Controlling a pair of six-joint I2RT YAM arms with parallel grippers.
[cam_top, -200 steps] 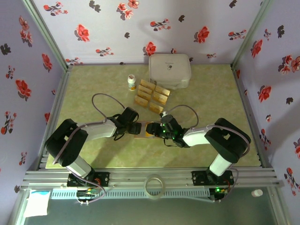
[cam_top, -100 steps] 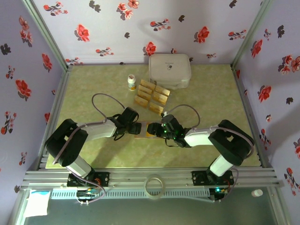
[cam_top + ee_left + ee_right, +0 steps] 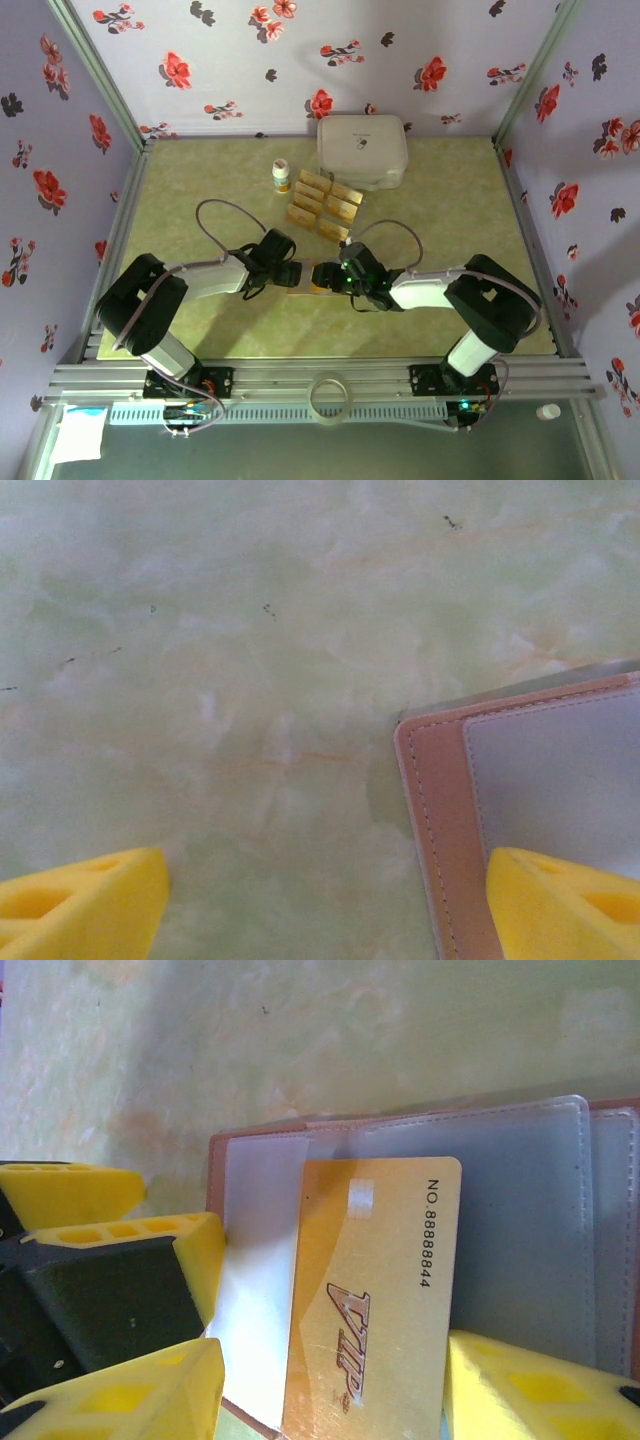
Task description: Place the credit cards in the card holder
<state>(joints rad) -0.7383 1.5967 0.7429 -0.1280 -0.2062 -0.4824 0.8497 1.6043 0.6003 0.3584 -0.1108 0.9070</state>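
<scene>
From above: small flat pinkish-tan folding card holder lying open on green marbled table top. Left gripper just beside its left end, right gripper over the holder. Beyond the holder, a cluster of shiny gold rectangular credit cards. Further beyond, a small white bottle and a large white rounded box.

Left wrist: left gripper released, yellow fingers spread wide. One over the holder's stitched pink border, the other well off it over bare table. Contact unclear.

Right wrist: one gold card, printed "NO.88888844" and "VIP", against the holder's clear pockets. Under the plastic or on top, cannot tell. Right gripper released, yellow fingers either side of that card. A strip of pocket visible between the card and one finger, the other finger at the card's edge.
</scene>
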